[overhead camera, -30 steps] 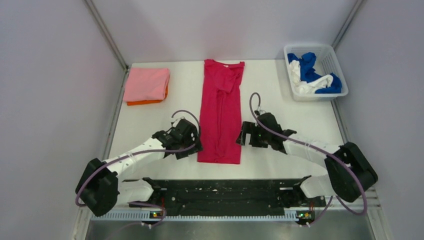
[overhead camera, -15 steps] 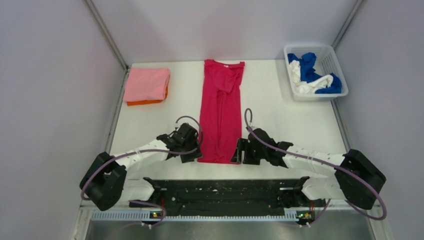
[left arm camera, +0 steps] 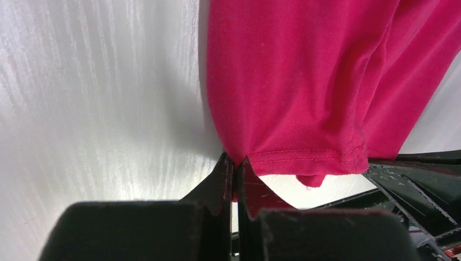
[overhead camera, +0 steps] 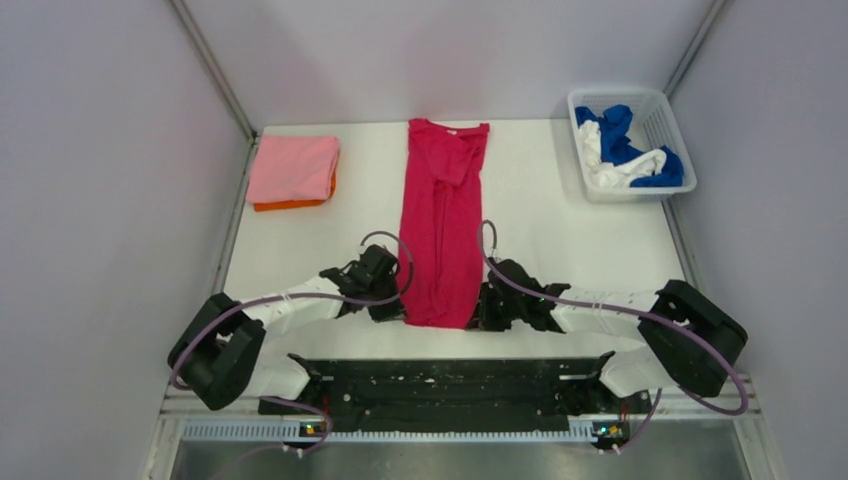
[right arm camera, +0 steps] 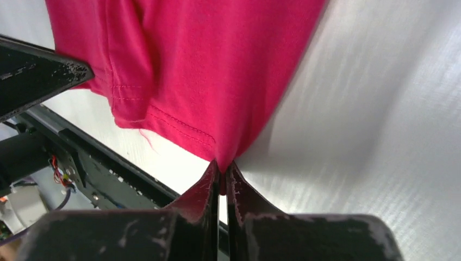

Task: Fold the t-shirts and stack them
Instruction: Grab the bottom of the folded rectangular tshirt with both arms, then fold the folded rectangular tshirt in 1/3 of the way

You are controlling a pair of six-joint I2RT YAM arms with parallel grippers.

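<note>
Pinching the near hem of the crimson-pink t-shirt (overhead camera: 443, 220), both arms sit low on the table (overhead camera: 560, 235), one at each of its bottom corners. The left gripper (left arm camera: 235, 163) has its jaws squeezed together on the shirt's near-left corner, red cloth trapped between the two black fingers, the stitched hem running off to the side. The right gripper (right arm camera: 222, 168) mirrors it on the near-right corner, jaws pressed tight with a fold of fabric caught between them, and a loose thread shows along the hem. The shirt itself lies as a long, narrow strip, folded lengthwise, with its collar at the end farthest from the arms and a sleeve tucked over its upper part. Off to the left of that collar end, a folded light pink t-shirt (overhead camera: 292, 168) rests on top of an orange t-shirt (overhead camera: 290, 205), only an orange edge peeking out. Off to the right of the collar end stands a white mesh basket (overhead camera: 655, 100), with a blue shirt (overhead camera: 615, 125) and a white shirt (overhead camera: 610, 172) crumpled together inside.
</note>
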